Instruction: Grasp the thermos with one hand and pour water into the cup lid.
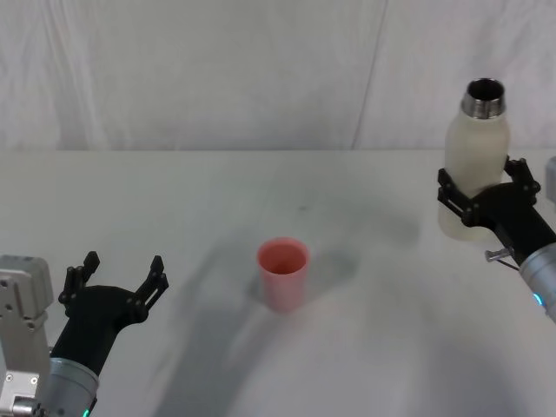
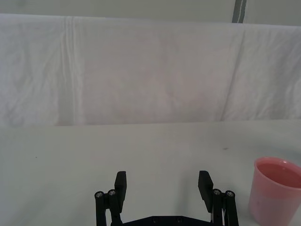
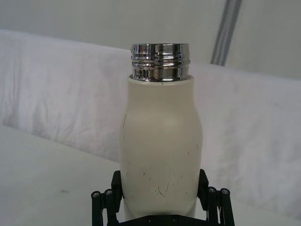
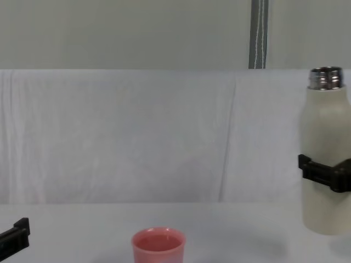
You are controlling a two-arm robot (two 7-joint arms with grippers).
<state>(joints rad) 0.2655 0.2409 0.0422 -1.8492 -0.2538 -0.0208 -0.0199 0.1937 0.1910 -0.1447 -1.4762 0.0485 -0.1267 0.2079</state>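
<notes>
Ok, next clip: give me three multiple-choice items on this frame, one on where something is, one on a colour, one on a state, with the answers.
1. Where is the cup lid?
A. Near the table's middle, between the two arms
B. Inside the left gripper
C. On top of the thermos

2. What colour is the cup lid?
A. Blue
B. Salmon pink
C. Black

3. What is the right gripper doing?
A. Hanging open
B. Shut on the thermos
C. Shut on the cup lid

Answers:
1 A, it stands alone mid-table.
2 B, pink in head and chest views.
3 B, its fingers clasp the upright bottle; the left gripper sits open, apart from the cup.
</notes>
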